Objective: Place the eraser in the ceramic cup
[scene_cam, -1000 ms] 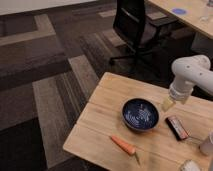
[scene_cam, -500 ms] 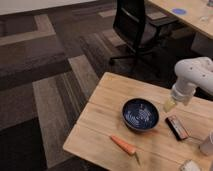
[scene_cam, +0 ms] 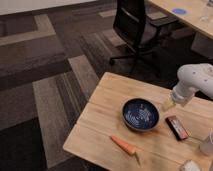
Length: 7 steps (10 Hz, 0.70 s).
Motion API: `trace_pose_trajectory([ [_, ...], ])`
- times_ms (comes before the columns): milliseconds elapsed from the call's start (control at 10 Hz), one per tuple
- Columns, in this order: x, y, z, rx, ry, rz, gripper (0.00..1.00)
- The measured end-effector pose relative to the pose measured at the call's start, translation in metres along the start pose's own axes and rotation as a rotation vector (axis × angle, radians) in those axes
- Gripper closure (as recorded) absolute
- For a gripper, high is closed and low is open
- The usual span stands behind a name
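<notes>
Table (scene_cam: 107, 117): pale wood, lying under the jaws and carrying every task thing; the gripper (scene_cam: 168, 105) is hanging over its far-right part.
Chair (scene_cam: 134, 24): black office chair standing on the carpet well beyond the jaws, off the table's far edge.
Arm (scene_cam: 196, 80): white, reaching in from the right edge of the view; it is bending at a rounded joint and sloping down and leftward, so the gripper is pointing down at the tabletop.
Bowl (scene_cam: 140, 114): wide, dark blue, sitting just left of the jaws and a little nearer the camera; it is showing its patterned inside.
Carrot (scene_cam: 125, 146): orange, lying well left of the jaws toward the table's near edge.
Ceramic cup (scene_cam: 207, 145): pale, standing right of the jaws and nearer the camera, cut by the view's edge; I cannot tell what its inside is holding.
Eraser (scene_cam: 177, 127): black with a reddish stripe, lying flat on the table just camera-side and right of the jaws, apart from them; it is sitting between the bowl and the cup.
Gripper: jaws released, grasping nothing.
</notes>
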Motion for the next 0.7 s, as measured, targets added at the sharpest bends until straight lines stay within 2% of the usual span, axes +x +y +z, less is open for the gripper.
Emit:
trace_pose_trajectory([
  [300,0.017,0.001,0.011,-0.015,0.006,-0.022,0.35],
  [400,0.026,-0.001,0.016,-0.009,0.0,-0.051,0.35],
  [600,0.031,0.003,0.023,-0.023,-0.01,-0.08,0.35],
  [700,0.035,0.012,0.034,-0.056,-0.019,-0.107,0.35],
])
